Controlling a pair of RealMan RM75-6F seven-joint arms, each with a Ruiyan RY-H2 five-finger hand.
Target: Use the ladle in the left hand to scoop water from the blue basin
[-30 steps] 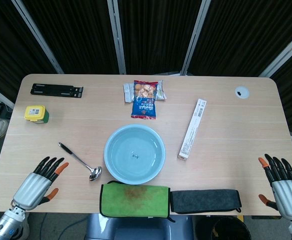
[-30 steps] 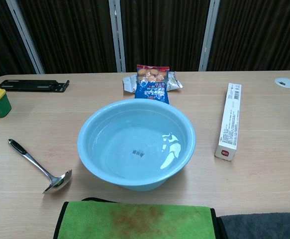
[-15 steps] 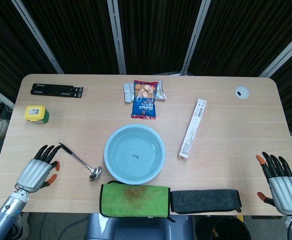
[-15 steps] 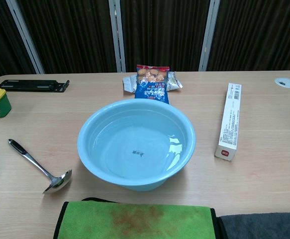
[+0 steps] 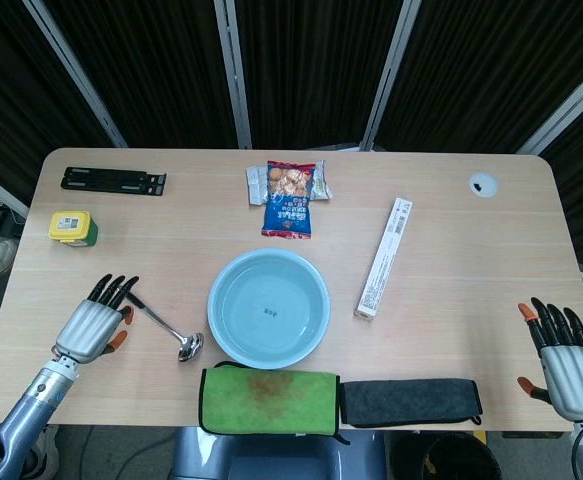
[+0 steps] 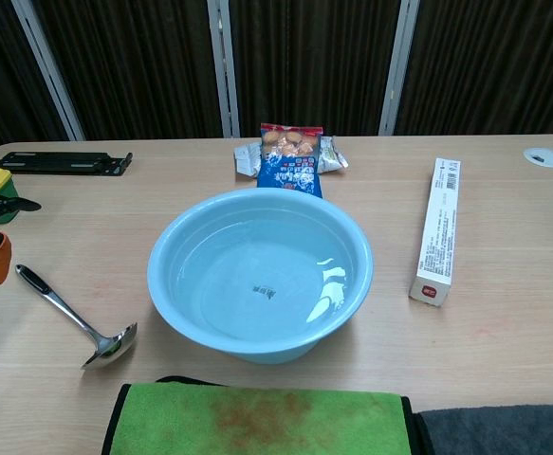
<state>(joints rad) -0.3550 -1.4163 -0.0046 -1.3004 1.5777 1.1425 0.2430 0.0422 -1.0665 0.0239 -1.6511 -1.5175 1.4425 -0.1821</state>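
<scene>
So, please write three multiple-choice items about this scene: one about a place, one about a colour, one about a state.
1. Where does the ladle lie?
A. left of the blue basin
B. inside the basin
C. on the green cloth

2. What colour is the cloth beside the green one?
A. red
B. dark grey
C. white

3. What does the left robot hand hold?
A. the ladle
B. the long box
C. nothing

Answers: 1 A, the ladle lies on the table left of the basin. 2 B, the dark grey cloth shows it. 3 C, its fingers are spread at the handle's end.
</scene>
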